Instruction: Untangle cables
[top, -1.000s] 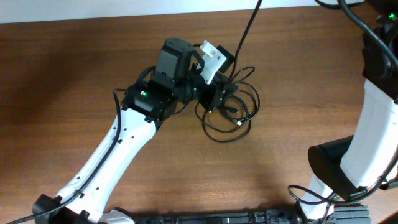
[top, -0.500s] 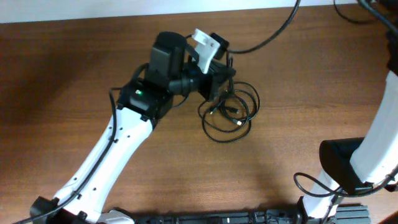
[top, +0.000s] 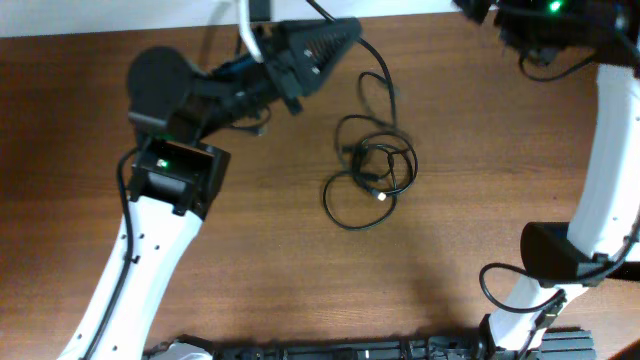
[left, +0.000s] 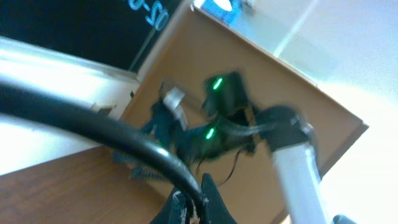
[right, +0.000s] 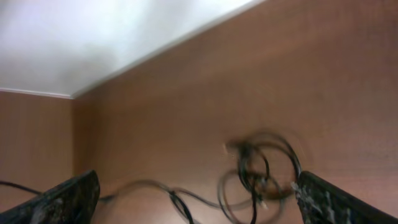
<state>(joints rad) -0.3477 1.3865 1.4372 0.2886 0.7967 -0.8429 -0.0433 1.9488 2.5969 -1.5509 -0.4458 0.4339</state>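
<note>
The cables (top: 372, 172) lie as a loose tangle of thin black loops on the brown table (top: 300, 260), right of the middle. One strand (top: 378, 78) runs from the pile up to my left gripper (top: 345, 32), which is raised near the far edge. In the left wrist view that gripper (left: 194, 204) is shut on a black cable (left: 124, 140). My right gripper (right: 199, 205) hangs high over the blurred cables (right: 261, 168), fingers (right: 68, 199) wide apart and nothing between them. The right arm (top: 545, 25) is at the far right corner.
The white left arm (top: 150, 250) crosses the left half of the table. The right arm's white link (top: 605, 170) stands along the right edge. A black rail (top: 350, 352) runs along the front edge. A pale strip (top: 120, 15) borders the table's far edge.
My left gripper has risen and swung back from the pile, pulling one strand out with it. The right gripper has opened, let go of its strand and moved lower.
</note>
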